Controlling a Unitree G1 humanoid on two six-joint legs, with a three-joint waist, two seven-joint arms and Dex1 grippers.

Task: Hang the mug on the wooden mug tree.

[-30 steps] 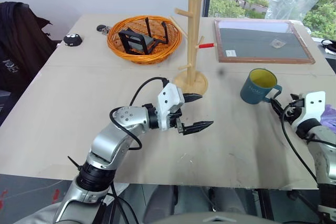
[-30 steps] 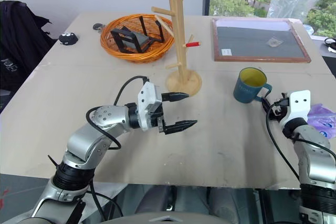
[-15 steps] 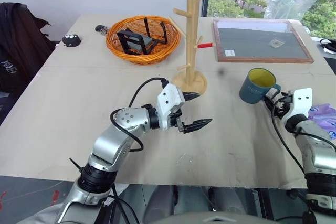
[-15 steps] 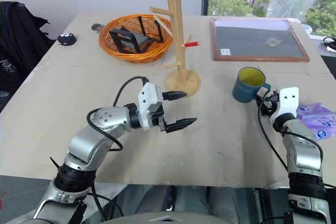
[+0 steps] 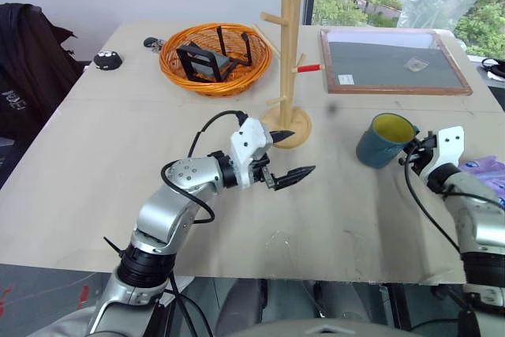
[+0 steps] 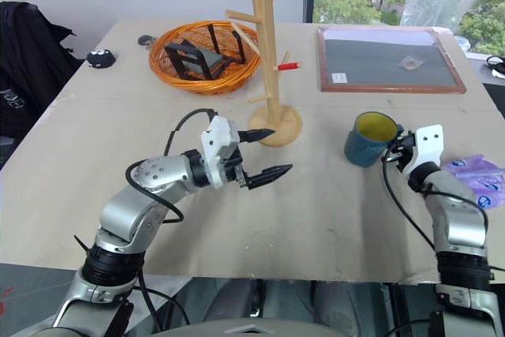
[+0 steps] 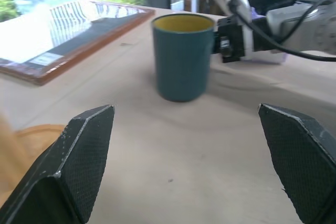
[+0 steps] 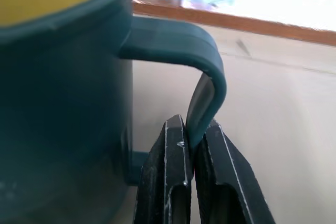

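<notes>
Your right gripper [image 8: 193, 150], spread a second ago, now pinches mug [image 5: 384, 140] handle; mug tilted, nudged toward mug tree [image 5: 289, 61]. Left gripper [image 5: 289, 155] spread, near tree base.

I'm looking down at a pale beige desk [image 5: 118, 163], with the wooden mug tree [image 5: 289, 61] standing near its middle and an orange wicker basket [image 5: 215, 58] just beside it toward the far left corner. A wood-framed dark board [image 5: 394, 62] lies at the far right corner, and a small black object [image 5: 105, 58] sits near the far left edge. By the right edge I see the mug [image 5: 384, 140], tilted, and a purple tissue pack [image 5: 491, 171].
</notes>
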